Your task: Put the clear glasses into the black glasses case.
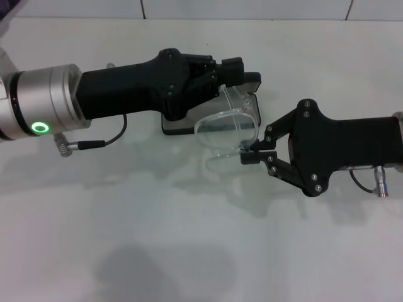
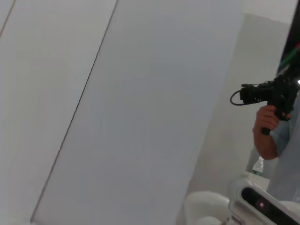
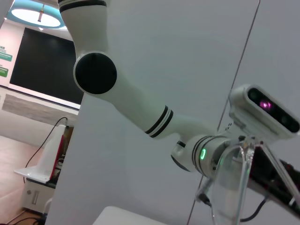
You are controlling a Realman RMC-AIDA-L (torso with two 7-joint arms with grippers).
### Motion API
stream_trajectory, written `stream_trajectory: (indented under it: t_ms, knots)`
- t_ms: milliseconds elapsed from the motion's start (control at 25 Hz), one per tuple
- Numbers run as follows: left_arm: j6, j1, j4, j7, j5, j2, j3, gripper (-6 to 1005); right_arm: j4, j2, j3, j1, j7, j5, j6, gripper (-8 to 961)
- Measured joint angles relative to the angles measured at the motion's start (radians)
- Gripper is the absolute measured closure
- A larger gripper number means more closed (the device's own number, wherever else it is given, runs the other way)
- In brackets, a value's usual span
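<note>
The black glasses case (image 1: pixel 178 126) lies open on the white table (image 1: pixel 189 239), mostly covered by my left gripper (image 1: pixel 234 67), which hangs over its far part. The clear glasses (image 1: pixel 225 128) are tilted over the case's near right edge, one lens end lifted. My right gripper (image 1: pixel 253 153) comes in from the right and is shut on the glasses' near right end. In the right wrist view the clear glasses (image 3: pixel 230 180) stand close before the camera, with the left arm behind them. The left wrist view shows neither glasses nor case.
A loose cable and plug (image 1: pixel 85 144) hang from the left arm. A tiled wall edge (image 1: pixel 252 12) runs along the table's far side. In the left wrist view a person holding a camera (image 2: pixel 267 101) stands off to the side.
</note>
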Motion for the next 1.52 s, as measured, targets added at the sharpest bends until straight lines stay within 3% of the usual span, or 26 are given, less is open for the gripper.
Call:
stream_trajectory:
  t_ms: [240,880,1080,1200,1320,1520]
  knots:
    - [0.0,-0.037,0.002,-0.135,0.081,0.017,-0.002,945,-0.022,0.0,-0.003,0.0,0.0,0.005,0.0,913]
    - [0.009,-0.048,0.014,-0.202,0.11,0.014,-0.01,945,-0.039,0.0,-0.011,-0.011,-0.001,0.048,0.002,914]
    - [0.006,-0.007,0.013,-0.109,0.04,0.003,-0.091,945,-0.035,0.0,-0.018,-0.051,-0.012,0.134,-0.03,914]
    - [0.001,0.047,-0.019,0.072,-0.048,-0.008,-0.157,945,-0.034,-0.001,-0.023,-0.089,-0.028,0.242,-0.103,914]
    - [-0.02,0.071,-0.096,0.226,-0.147,-0.009,-0.16,945,-0.033,-0.003,-0.025,-0.098,-0.019,0.285,-0.217,914]
    - [-0.038,0.051,-0.143,0.285,-0.151,-0.007,-0.13,945,-0.045,-0.002,-0.062,-0.074,0.026,0.295,-0.312,914]
